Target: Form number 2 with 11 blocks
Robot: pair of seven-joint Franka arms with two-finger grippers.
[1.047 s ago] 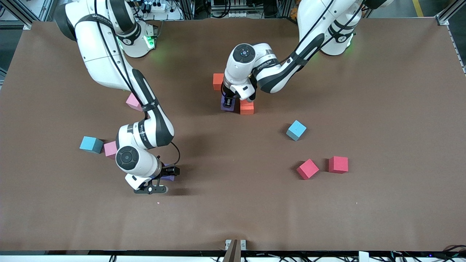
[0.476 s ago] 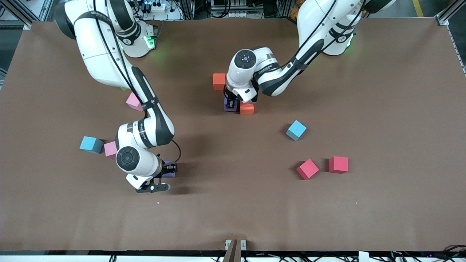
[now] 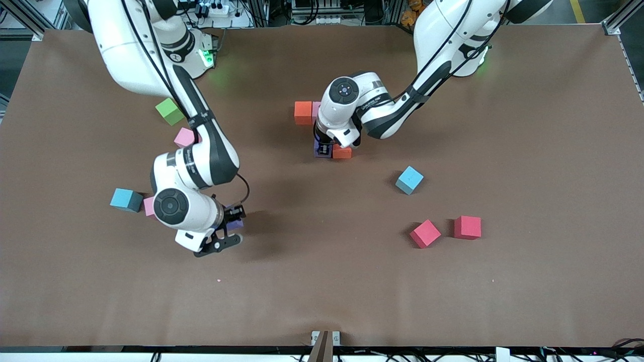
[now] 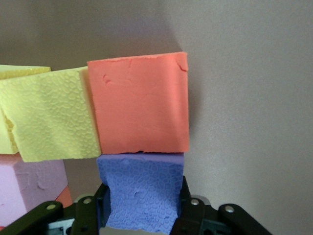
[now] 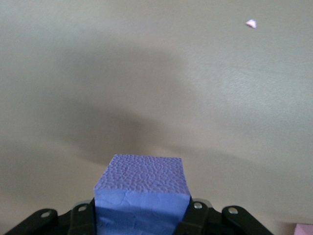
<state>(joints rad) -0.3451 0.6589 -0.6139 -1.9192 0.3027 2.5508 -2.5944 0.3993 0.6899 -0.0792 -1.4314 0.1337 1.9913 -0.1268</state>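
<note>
My left gripper [image 3: 324, 149] [image 4: 142, 205] is shut on a purple block [image 4: 141, 188], which presses against an orange block [image 3: 343, 153] [image 4: 139, 103] in the cluster at mid-table. Yellow blocks [image 4: 51, 120] and a pink block [image 3: 315, 108] [image 4: 29, 188] adjoin it, and another orange block [image 3: 303, 112] stands at the cluster's end. My right gripper [image 3: 232, 222] [image 5: 142, 213] is shut on a second purple block [image 3: 235, 224] [image 5: 142, 191], held well above bare table toward the right arm's end.
Loose on the table are light blue blocks [image 3: 409, 179] [image 3: 126, 199], two red-pink blocks [image 3: 425, 233] [image 3: 467, 227], pink blocks [image 3: 184, 137] [image 3: 148, 206] and a green cube [image 3: 169, 111]. A tiny pink crumb [image 3: 219, 280] [image 5: 251, 23] lies nearer the front camera.
My right gripper closed on its purple block and lifted it, drawing back toward its base. My left gripper slid its purple block tighter against the orange block. The green cube is now uncovered.
</note>
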